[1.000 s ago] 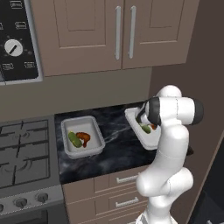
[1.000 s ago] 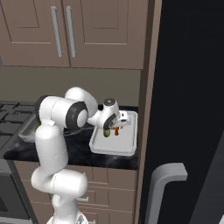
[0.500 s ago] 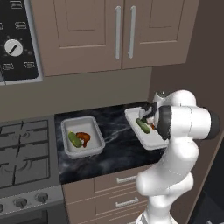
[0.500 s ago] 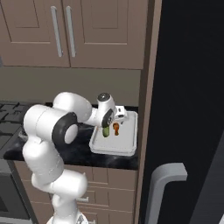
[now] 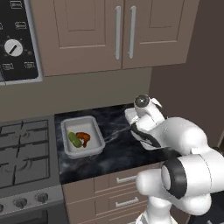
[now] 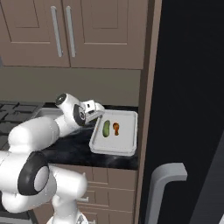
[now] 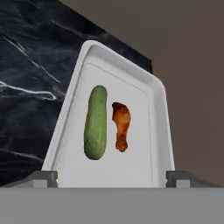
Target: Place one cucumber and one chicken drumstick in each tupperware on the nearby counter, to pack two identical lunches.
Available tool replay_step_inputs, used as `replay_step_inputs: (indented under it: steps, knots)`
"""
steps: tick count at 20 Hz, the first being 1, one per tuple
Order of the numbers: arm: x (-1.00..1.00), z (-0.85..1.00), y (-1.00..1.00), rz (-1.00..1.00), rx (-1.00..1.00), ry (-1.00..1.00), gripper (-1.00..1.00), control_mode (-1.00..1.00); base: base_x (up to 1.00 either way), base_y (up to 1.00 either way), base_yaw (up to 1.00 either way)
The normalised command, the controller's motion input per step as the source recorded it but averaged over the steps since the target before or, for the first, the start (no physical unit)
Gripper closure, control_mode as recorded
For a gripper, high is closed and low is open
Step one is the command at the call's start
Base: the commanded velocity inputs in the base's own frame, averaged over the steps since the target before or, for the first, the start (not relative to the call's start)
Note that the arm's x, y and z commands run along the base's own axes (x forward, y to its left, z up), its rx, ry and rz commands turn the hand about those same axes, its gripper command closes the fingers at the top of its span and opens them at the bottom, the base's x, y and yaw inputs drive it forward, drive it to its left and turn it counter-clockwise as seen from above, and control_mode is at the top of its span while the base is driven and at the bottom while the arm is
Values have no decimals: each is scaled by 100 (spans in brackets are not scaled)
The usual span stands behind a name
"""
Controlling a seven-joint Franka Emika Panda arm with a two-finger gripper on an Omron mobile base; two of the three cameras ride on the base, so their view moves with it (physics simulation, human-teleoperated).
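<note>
Kitchen scene: black marbled table (image 5: 116, 151) with white veins, brown drawers with silver bar handles below it, brown wall cabinets (image 5: 109, 33) above. Gas stove (image 5: 22, 151) adjoins the table on its left in the left base view; a dark tall panel (image 6: 188, 87) bounds it on the right in the right base view.

Two tupperwares on the table, well apart.

Left tupperware (image 5: 82, 136): near the stove edge. Holds one cucumber (image 5: 74, 139) and one chicken drumstick (image 5: 84, 138), side by side and touching or nearly so; the exact contact cannot be resolved.

Right tupperware (image 6: 115, 138): at the far right end of the table, next to the dark panel. Holds a second cucumber (image 6: 106, 128) and a second drumstick (image 6: 116, 128), lying flat and roughly parallel. Hand view gives more detail: tupperware rim (image 7: 65, 109), green cucumber (image 7: 96, 122) to the left, brown-orange drumstick (image 7: 120, 126) to the right, a narrow strip of white floor between them, so not touching. Both lie near the middle of the container, clear of its walls.

Gripper (image 6: 92, 111): at the left edge of the right tupperware in the right base view, above the table. In the hand view the two fingertips (image 7: 41, 178) stand at opposite sides of the frame, jaws spread wide, nothing between them. Gripper (image 7: 112, 179) grips nothing and touches neither food item.

Arm body hides most of the right tupperware in the left base view.
</note>
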Motion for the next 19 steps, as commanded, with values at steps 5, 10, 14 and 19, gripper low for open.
replay_step_inputs:
  steps: [5,10,14,19]
  knots:
    - [-75,100,71,1,-13,-12,-100,-100,0,0,0]
    - [-94,98,56,3,-5,-25,-100,-100,0,0,0]
    - [-100,83,58,1,-6,-24,-100,-100,0,0,0]
    - [-95,71,50,0,-8,-23,-100,-100,0,0,0]
